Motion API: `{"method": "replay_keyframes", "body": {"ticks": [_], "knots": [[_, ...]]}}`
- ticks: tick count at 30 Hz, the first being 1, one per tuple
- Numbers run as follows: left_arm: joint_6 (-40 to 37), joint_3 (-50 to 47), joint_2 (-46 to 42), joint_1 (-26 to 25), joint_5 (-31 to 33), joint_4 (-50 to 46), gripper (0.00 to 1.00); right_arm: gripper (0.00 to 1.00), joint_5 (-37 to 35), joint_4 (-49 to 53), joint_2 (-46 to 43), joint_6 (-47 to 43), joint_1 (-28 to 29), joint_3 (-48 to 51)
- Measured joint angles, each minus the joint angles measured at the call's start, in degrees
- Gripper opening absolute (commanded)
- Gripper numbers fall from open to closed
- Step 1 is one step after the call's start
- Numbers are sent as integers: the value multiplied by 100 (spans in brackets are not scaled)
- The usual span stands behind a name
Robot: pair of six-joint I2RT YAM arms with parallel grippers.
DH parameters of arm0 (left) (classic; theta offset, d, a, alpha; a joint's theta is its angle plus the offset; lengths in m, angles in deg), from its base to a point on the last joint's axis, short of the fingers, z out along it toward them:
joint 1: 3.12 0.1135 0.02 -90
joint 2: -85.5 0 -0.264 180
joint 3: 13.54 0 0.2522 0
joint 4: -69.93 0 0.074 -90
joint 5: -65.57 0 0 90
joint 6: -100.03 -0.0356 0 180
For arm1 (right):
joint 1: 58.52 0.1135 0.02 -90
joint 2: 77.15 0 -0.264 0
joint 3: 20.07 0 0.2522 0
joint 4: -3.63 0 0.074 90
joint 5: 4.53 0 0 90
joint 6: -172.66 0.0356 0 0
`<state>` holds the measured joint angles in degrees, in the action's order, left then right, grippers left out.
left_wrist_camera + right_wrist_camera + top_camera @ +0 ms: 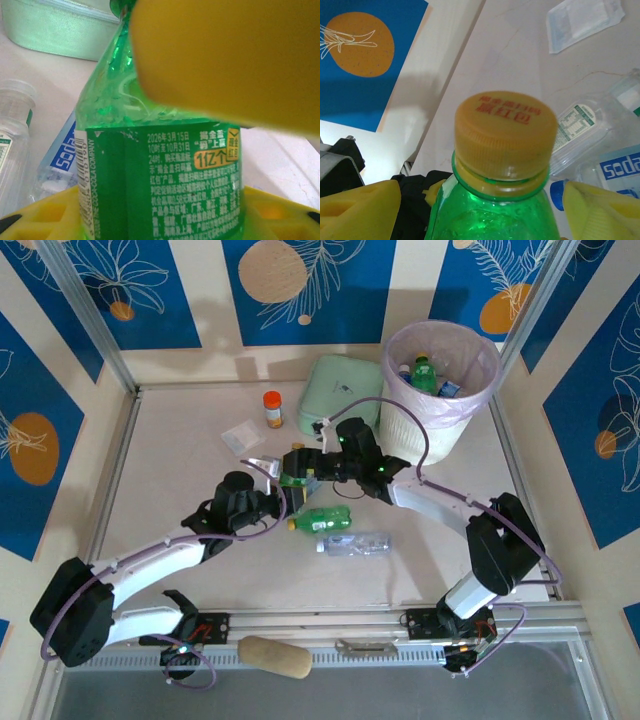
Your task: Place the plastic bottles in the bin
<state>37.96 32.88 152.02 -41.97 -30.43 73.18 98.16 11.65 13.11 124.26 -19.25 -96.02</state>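
A green plastic bottle (pixel 165 175) with a yellow cap (pixel 505 135) stands upright above the table's middle, and my left gripper (pixel 287 485) is shut on its labelled body. My right gripper (pixel 302 462) sits over the bottle's neck; its yellow pads (pixel 360 210) stand open on both sides with gaps to the bottle. Another green bottle (pixel 322 518) and a clear bottle (pixel 355 543) lie on the table just in front. The white bin (pixel 440 430) with a pink liner stands at the back right and holds several bottles (pixel 424 375).
A mint green lidded box (pixel 340 390) sits left of the bin. An orange-capped jar (pixel 272 408) and a small clear plastic bag (pixel 243 437) lie at the back centre. A tan roll (pixel 275 656) rests on the front rail.
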Motion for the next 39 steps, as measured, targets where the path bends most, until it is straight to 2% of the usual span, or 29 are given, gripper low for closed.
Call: {"method": "replay_keyframes", "body": {"ticks": [3, 18, 23, 25, 31, 39], "knots": [[0, 0, 9, 0, 0, 59, 52, 78, -2, 63, 22, 2, 33, -66], [2, 0, 35, 0, 59, 101, 55, 70, -17, 269, 170, 20, 111, -85], [9, 0, 35, 0, 129, 149, 57, 58, -22, 293, 192, -2, 122, -142], [20, 0, 35, 0, 155, 162, 61, 55, -22, 286, 192, 2, 122, -146], [50, -4, 39, 2, 173, 245, 79, 54, -94, 306, 192, -9, 109, -149], [195, -164, -247, 2, 376, 227, 91, 53, -651, 837, 197, -306, -256, -334]]}}
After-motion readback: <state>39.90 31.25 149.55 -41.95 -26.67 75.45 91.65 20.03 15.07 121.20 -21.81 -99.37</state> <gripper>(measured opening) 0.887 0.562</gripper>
